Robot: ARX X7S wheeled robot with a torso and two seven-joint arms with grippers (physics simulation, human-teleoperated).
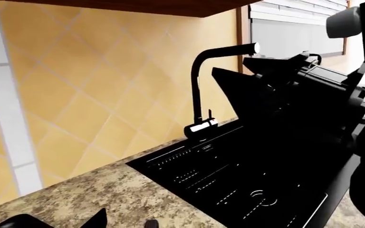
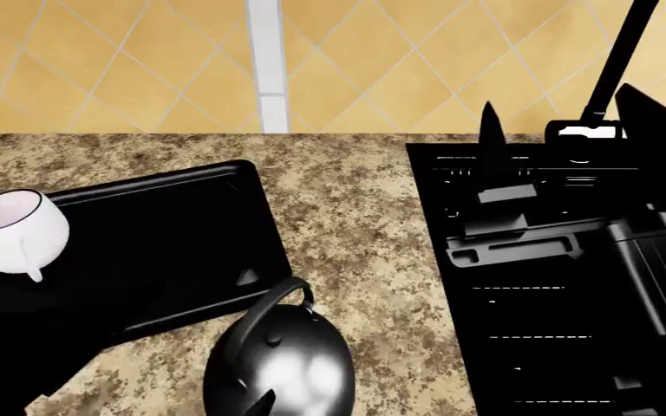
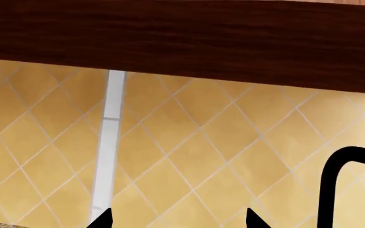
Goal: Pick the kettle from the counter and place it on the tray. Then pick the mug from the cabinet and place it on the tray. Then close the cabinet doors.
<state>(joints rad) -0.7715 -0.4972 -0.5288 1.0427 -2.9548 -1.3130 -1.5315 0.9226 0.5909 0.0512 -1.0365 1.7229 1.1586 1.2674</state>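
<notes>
The dark glossy kettle (image 2: pixel 277 360) stands at the near right corner of the black tray (image 2: pixel 177 251), over its front rim; I cannot tell whether it rests on the tray or on the counter (image 2: pixel 356 217). The white mug (image 2: pixel 15 230) is at the tray's left end, handle toward me. My left gripper (image 1: pixel 169 222) hovers low over the counter (image 1: pixel 106 194) beside the sink; one pointed fingertip (image 1: pixel 97 218) shows wide of centre, and a small dark rounded tip rises in the gap. My right gripper (image 3: pixel 177 219) is open over the sink, empty, facing the tiled wall.
The black sink (image 2: pixel 541 286) with drainer grooves and a bent faucet (image 1: pixel 205 90) lies right of the tray, and my right arm (image 1: pixel 309 90) hangs over it. A dark wooden cabinet underside (image 3: pixel 182 42) runs overhead; its doors are out of view.
</notes>
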